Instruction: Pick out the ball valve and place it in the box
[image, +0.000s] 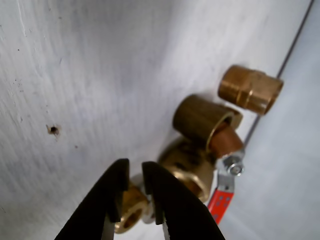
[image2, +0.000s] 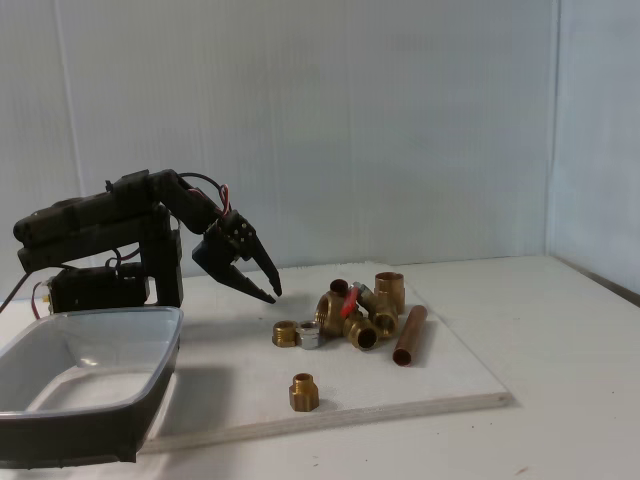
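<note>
Beside ball valve (image2: 342, 306): brass fittings (image2: 300, 334), copper pipe (image2: 409, 335); hand (image2: 272, 295) open, w/ nothing held.

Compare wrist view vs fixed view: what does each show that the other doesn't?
Wrist only: a small dark hole in the white board, plus the nut fixing the valve's red handle. Fixed only: the box at left, the copper pipe, a lone brass fitting near the board's front edge. Both: the end effector, slightly open and holding nothing, and the ball valve in the pile of fittings.
</note>
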